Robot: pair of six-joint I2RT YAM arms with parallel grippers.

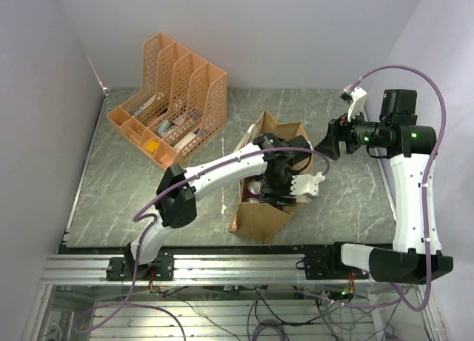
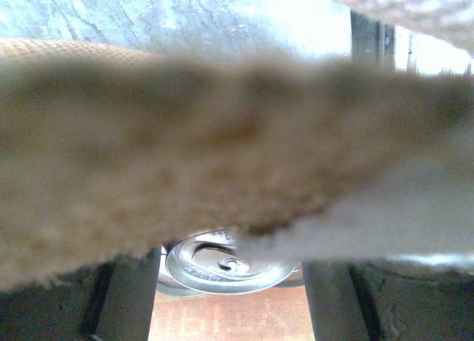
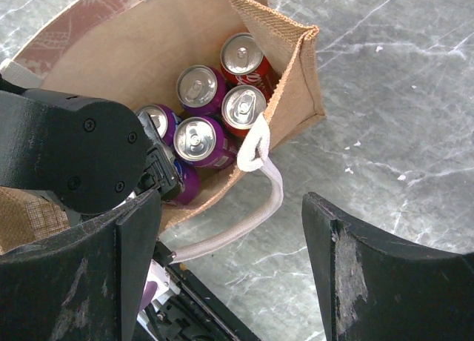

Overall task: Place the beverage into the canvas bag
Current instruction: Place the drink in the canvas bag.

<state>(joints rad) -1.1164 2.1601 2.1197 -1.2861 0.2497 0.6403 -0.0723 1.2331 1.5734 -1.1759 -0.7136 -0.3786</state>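
The canvas bag (image 1: 259,219) stands open at the table's middle, and my left gripper (image 1: 280,187) reaches down inside it. In the left wrist view its blurred rim (image 2: 222,141) fills most of the picture. Below that, the silver top of a beverage can (image 2: 222,263) sits between the two dark fingers (image 2: 129,300), which press close on both its sides. From the right wrist, that purple can (image 3: 184,184) shows under the left arm's black body, beside several other cans (image 3: 195,141) standing in the bag (image 3: 289,67). My right gripper (image 3: 231,200) hangs open and empty above the table to the bag's right (image 1: 328,144).
An orange mesh file organiser (image 1: 174,96) with small items stands at the back left. A white strap handle (image 3: 244,222) droops outside the bag's right wall onto the grey marble table (image 3: 385,133). A metal rail (image 1: 237,267) runs along the near edge.
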